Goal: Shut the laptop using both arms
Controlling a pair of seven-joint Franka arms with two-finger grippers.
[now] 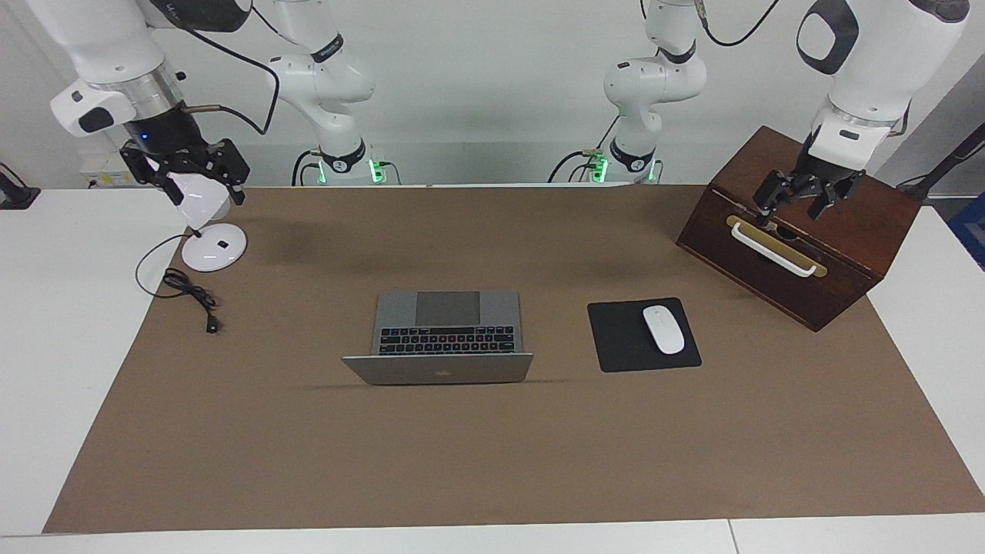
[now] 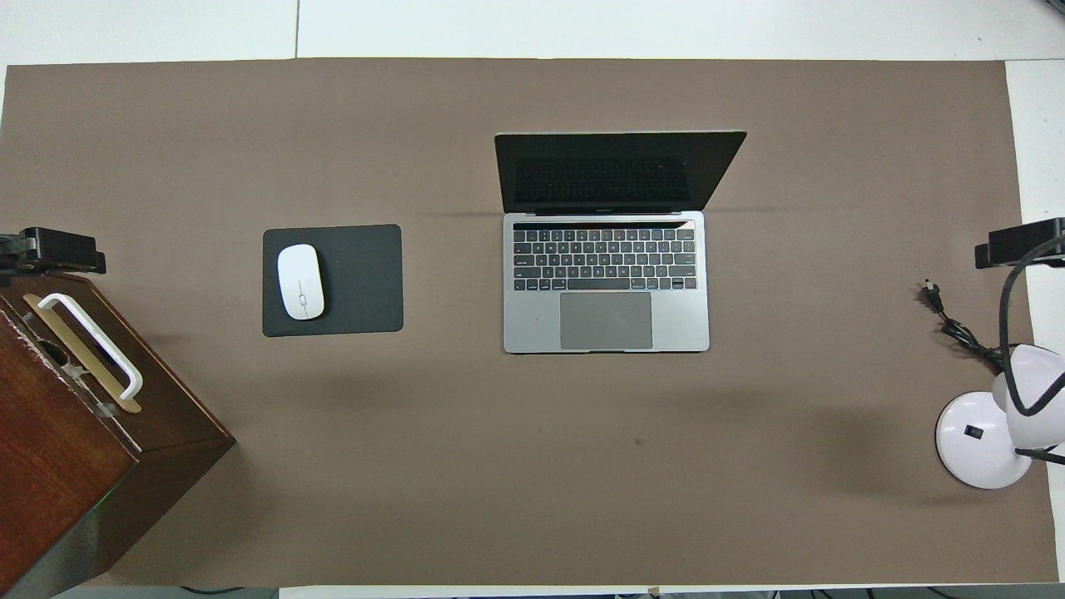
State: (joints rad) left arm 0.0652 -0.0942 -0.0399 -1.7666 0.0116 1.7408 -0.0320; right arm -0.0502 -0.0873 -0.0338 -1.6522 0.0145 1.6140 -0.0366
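Observation:
The silver-grey laptop [image 1: 446, 331] stands open in the middle of the brown mat, its lid tilted back away from the robots; the overhead view shows its dark screen and black keys [image 2: 606, 258]. My left gripper [image 1: 793, 209] hangs open and empty over the wooden box at the left arm's end of the table, just above its white handle; only its tip shows in the overhead view [image 2: 50, 249]. My right gripper [image 1: 202, 192] hangs open over the white lamp's head at the right arm's end; it also shows in the overhead view [image 2: 1019, 243]. Both are well away from the laptop.
A black mouse pad [image 1: 627, 342] with a white mouse [image 1: 663, 329] lies beside the laptop toward the left arm's end. A dark wooden box [image 1: 839, 254] with a white handle stands there too. A white desk lamp [image 1: 214, 248] and its black cable [image 1: 188, 292] lie at the right arm's end.

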